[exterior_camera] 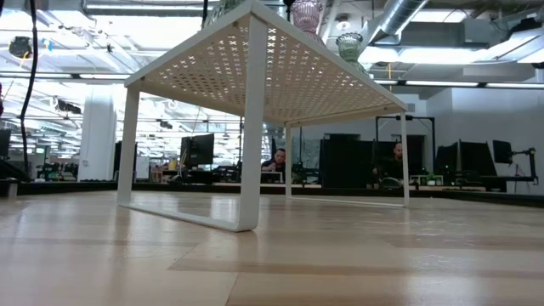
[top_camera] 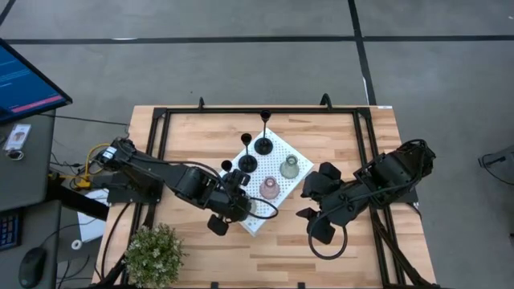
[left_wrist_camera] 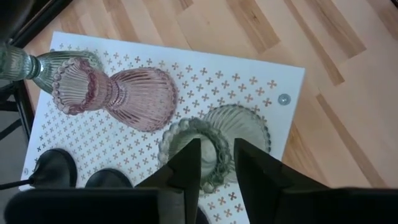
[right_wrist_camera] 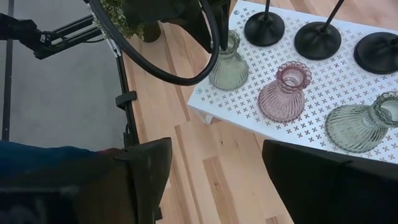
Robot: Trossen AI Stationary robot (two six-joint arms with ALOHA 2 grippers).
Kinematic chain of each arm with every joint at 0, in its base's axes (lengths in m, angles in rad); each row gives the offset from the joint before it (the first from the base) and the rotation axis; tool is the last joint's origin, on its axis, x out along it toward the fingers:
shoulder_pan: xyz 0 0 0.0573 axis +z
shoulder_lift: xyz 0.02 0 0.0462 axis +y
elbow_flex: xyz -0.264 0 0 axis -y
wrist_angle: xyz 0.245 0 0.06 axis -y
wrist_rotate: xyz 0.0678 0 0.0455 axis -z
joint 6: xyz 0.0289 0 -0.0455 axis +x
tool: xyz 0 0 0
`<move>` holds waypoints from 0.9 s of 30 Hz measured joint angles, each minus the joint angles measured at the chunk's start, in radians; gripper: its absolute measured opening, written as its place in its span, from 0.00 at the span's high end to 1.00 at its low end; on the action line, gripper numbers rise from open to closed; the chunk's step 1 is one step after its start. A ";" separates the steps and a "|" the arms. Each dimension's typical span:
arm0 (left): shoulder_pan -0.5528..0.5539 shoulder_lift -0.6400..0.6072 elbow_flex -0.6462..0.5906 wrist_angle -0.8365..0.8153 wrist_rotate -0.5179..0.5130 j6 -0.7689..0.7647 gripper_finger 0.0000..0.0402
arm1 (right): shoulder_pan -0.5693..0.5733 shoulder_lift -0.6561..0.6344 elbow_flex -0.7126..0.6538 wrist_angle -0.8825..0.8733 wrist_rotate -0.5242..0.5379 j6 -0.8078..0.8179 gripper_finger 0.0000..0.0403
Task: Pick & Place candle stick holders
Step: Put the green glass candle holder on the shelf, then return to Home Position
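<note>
A white perforated board [top_camera: 277, 143] stands on legs mid-table. On it stand three black candle stick holders [top_camera: 263, 146], a pink one [top_camera: 270, 189] and a pale green one [top_camera: 289, 167]. A second pale green holder [left_wrist_camera: 242, 127] stands upright on its base at the board's near corner. My left gripper [left_wrist_camera: 216, 149] is partly open at its top from above. My right gripper [right_wrist_camera: 214, 177] is open and empty over the wood to the right of the board [top_camera: 315, 223]. The low view shows neither gripper. My left gripper is at the pale green holder's top rim [left_wrist_camera: 217, 158] but does not hold it yet. One finger [left_wrist_camera: 189, 165] is in the mouth and the other [left_wrist_camera: 249, 165] is outside, with the rim wall between them. The fingers point down from above. The holder stands upright, its base on the board.
A bushy green plant [top_camera: 154, 253] stands at the table's near left corner. A black frame [top_camera: 161, 128] runs along the table's edges. A cable loop [right_wrist_camera: 186, 68] hangs from my left arm near the board's corner. Bare wood lies near of the board.
</note>
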 joint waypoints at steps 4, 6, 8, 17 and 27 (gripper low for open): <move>0.000 0.000 0.000 0.001 -0.006 0.002 0.73 | 0.000 0.000 0.000 0.002 0.000 0.000 0.40; 0.000 0.000 0.000 0.003 -0.007 0.002 0.72 | 0.000 0.000 0.000 0.003 0.000 0.000 0.40; 0.000 0.000 0.000 0.008 -0.007 0.002 0.71 | 0.000 0.000 0.000 0.003 0.000 0.000 0.40; 0.000 0.000 0.000 0.070 -0.007 0.002 0.71 | 0.000 0.000 0.000 0.004 0.000 0.000 0.40; 0.008 0.000 0.000 0.117 0.001 0.002 0.71 | 0.000 0.000 0.000 0.008 0.000 0.000 0.40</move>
